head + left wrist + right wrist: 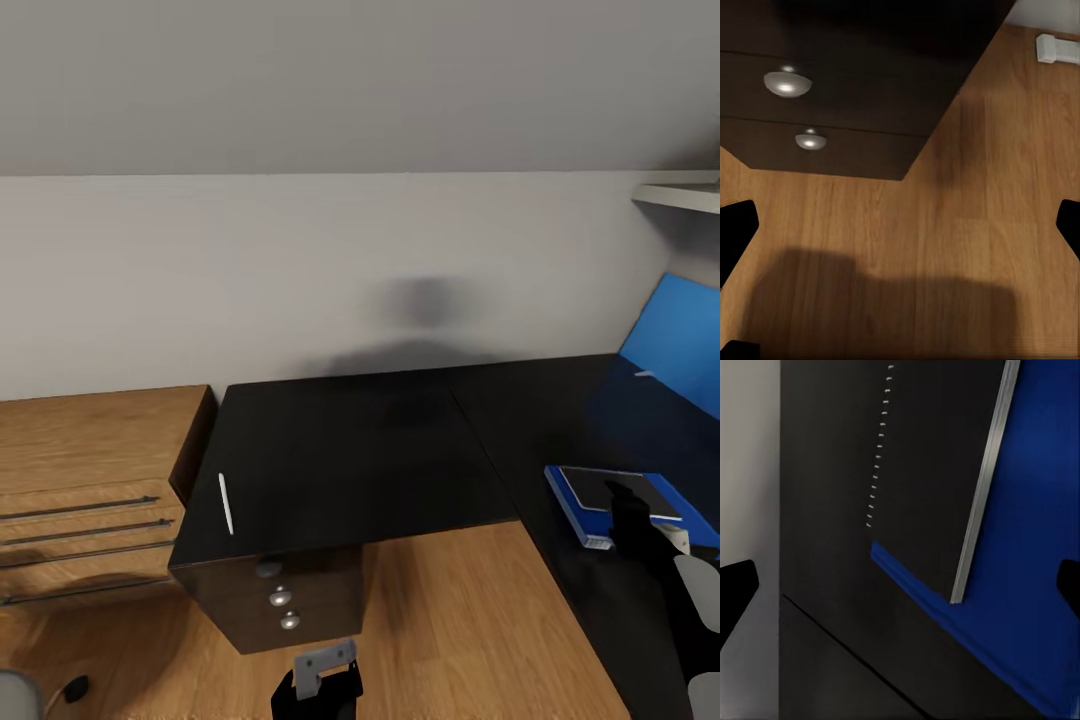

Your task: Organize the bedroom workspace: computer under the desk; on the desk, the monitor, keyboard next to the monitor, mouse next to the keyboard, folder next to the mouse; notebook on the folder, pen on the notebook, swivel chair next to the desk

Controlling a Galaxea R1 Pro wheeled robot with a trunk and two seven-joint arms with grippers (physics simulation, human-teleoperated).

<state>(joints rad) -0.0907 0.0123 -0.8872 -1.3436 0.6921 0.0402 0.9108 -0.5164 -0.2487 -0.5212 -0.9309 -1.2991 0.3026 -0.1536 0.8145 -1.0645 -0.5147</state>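
The black desk (350,450) bears the white pen (226,503) near its left edge, above the drawer unit (285,600). On the desk's right wing lies the blue folder (572,505) with the grey notebook (600,488) on top. My right gripper (632,520) hovers just over the notebook, open. Its wrist view has the notebook (922,472) on the folder (1035,547), with the gripper (900,589) spread wide and holding nothing. My left gripper (320,688) hangs low before the drawers, open, over the wood floor (915,247).
A light wood dresser (90,480) stands left of the desk. A slanted blue panel (670,345) and a white shelf (685,195) are at the far right. A grey rounded shape (15,697) and a black castor (75,688) sit bottom left. The drawers' silver knobs (787,82) face my left gripper.
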